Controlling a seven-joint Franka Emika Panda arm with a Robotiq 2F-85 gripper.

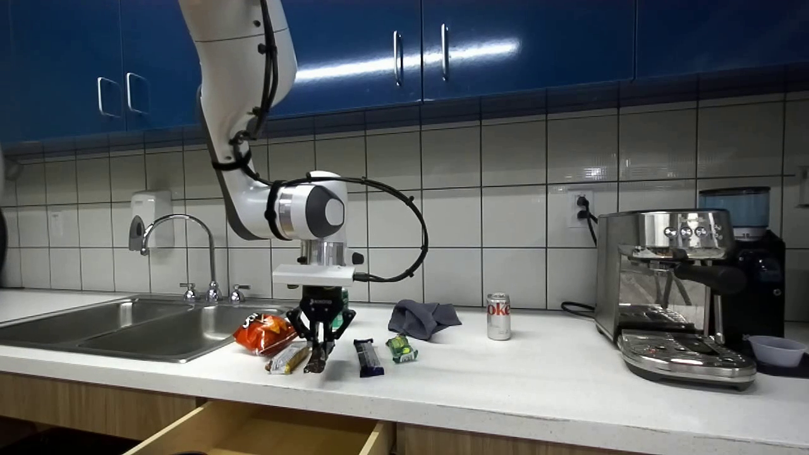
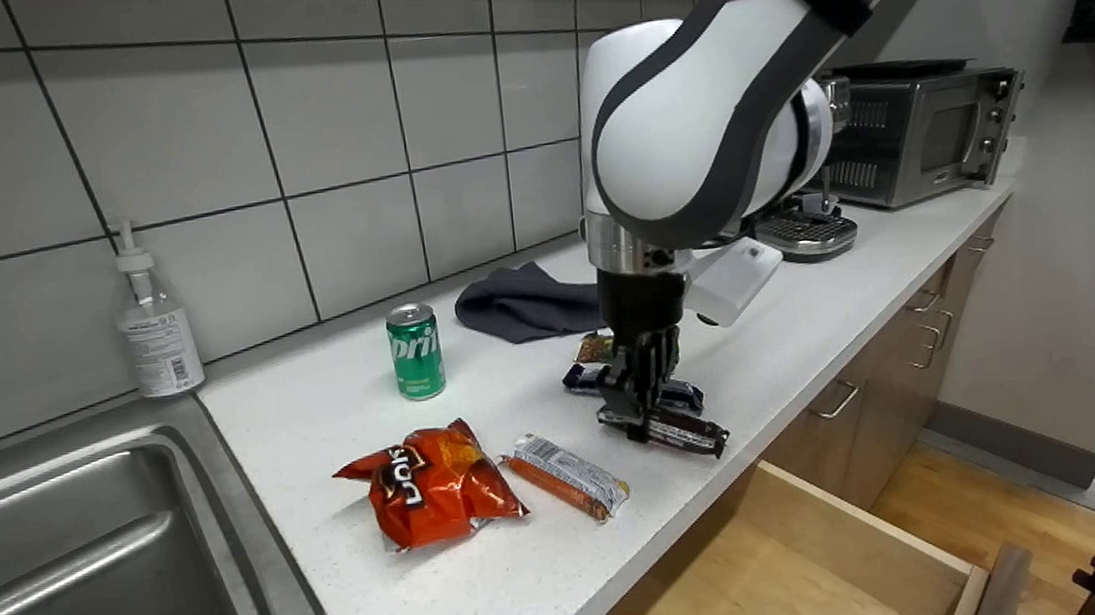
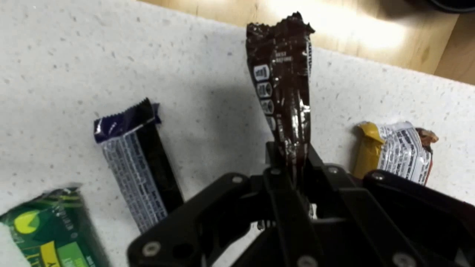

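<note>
My gripper (image 3: 293,157) is shut on a bar in a shiny dark brown wrapper (image 3: 285,74), low over the counter. Both fingers pinch it at its middle part, and its far end reaches toward the counter edge in the wrist view. Whether it touches the counter I cannot tell. The held bar (image 2: 688,433) also shows in both exterior views. To one side lies a dark blue and black bar (image 3: 139,174), with a green packet (image 3: 48,231) beyond it. A yellow and white bar (image 3: 395,152) lies on the opposite side, near an orange-red chip bag (image 2: 439,489).
An open wooden drawer (image 2: 849,520) juts out below the counter's front edge. The steel sink (image 2: 268,586) adjoins the chip bag's side. A green can (image 2: 416,352), a dark cloth (image 1: 420,320), a silver can (image 1: 498,316) and a coffee machine (image 1: 663,230) stand or lie farther along.
</note>
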